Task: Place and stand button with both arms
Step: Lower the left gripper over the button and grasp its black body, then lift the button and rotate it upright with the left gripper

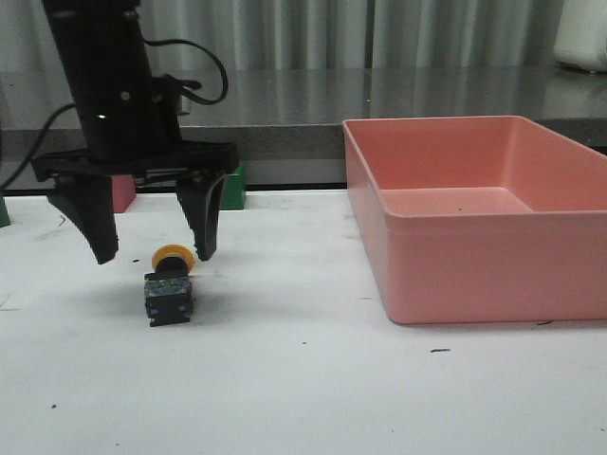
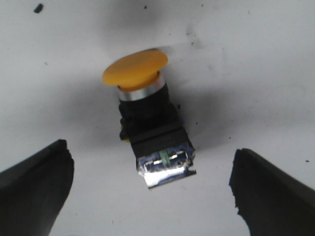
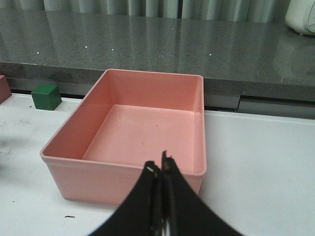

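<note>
Front view is showing the left gripper [image 1: 152, 256] spread wide, hanging just above the button [image 1: 169, 284], which is lying on its side near the table's [image 1: 303, 398] left edge, cap pointing toward the far edge. Judging the step as a grasp, the fingers should be straddling the black body, not the cap, and dropping straight. Left wrist view is revealing the shiny base facing the camera. Right wrist view is showing the right gripper [image 3: 161, 169] pressed together and empty, facing the pink bin [image 3: 128, 169].
</note>
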You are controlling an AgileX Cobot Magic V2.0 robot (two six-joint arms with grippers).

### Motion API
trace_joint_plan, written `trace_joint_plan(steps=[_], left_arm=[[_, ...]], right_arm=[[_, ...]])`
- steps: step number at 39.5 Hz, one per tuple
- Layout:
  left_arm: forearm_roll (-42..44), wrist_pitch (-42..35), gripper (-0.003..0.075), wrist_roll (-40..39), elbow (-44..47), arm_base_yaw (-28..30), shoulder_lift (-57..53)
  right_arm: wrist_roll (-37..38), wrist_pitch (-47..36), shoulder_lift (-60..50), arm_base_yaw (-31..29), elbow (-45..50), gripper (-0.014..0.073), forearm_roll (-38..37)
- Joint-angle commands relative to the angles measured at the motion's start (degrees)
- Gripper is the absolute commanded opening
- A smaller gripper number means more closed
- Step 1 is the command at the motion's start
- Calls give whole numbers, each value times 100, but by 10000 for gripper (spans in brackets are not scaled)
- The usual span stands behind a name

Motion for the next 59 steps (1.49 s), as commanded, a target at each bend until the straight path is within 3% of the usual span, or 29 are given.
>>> trace_joint_plan(steps=[1,13,37,46,53,59], left_arm=[[-65,304,596,-80,-556,-25,76],[-39,466,581,-84,-1067,80,643],[12,369,144,-28,-1087,142,734],[160,296,112,84,-1087,142,531],[394,-592,112,84,-842,142,-239],[583,-1872,112,84,144,142,-1106]], right_arm=[[5,-478,67,-39,-148,-68,-111],[5,-478,67,-39,-148,-68,-111],[5,-478,67,-39,-148,-68,-111],[5,-478,67,-39,-148,-68,-111],[5,-478,67,-39,-148,-68,-111],[5,-478,67,-39,-148,-68,-111]])
